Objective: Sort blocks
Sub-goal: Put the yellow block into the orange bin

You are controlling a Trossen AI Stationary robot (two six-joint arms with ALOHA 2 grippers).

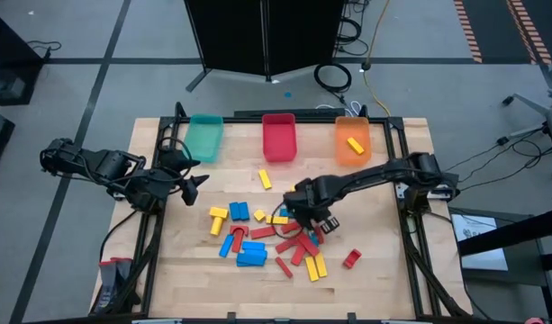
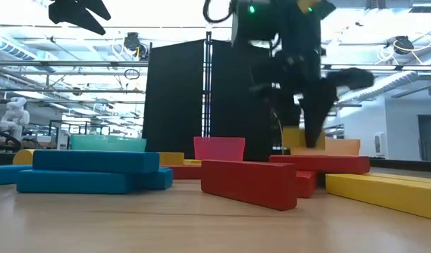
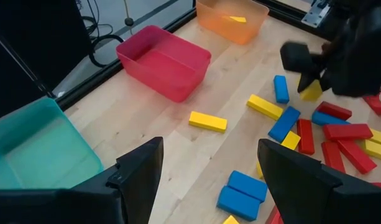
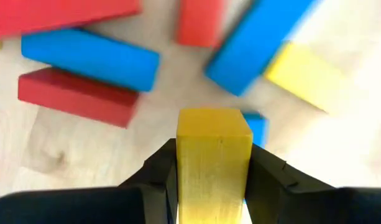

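Observation:
Red, yellow and blue blocks [image 1: 266, 238] lie scattered and partly piled in the middle of the wooden table. Above the pile's far right part, my right gripper [image 1: 304, 214] points down and is shut on a yellow block [image 4: 214, 155], which the left wrist view also shows as the same yellow block [image 3: 311, 91] under the dark fingers. My left gripper [image 1: 196, 183] hangs open above the table's left side, near the teal bin [image 1: 204, 137], with nothing between its fingers [image 3: 140, 168]. My right gripper pinches the yellow block by two opposite long sides [image 4: 181, 180] between its two fingers. The fingers come from above and point down. The block stands upright in the hold, its lower end [image 4: 214, 121] reaching past the fingertips, above the blocks on the table.
Three bins stand in a row at the table's far edge: the teal one, a red one [image 1: 278, 137] and an orange one [image 1: 352, 141] with a yellow block inside. A lone yellow block [image 1: 265, 179] lies between the bins and the pile. A dark frame [image 1: 411, 207] borders the table.

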